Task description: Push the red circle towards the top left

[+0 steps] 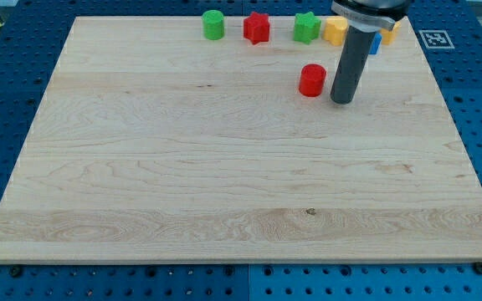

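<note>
My tip (342, 100) has no fingers and holds nothing. It stands just right of the red circle (312, 80), which seems light and slippery; I should push its lower right side.

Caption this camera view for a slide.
My tip sits just right of the red circle, below the row of blocks at the board's top.

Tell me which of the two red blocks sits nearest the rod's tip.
The red circle, just to the view's left of my tip. The red star sits farther off, in the row along the view's top.
</note>
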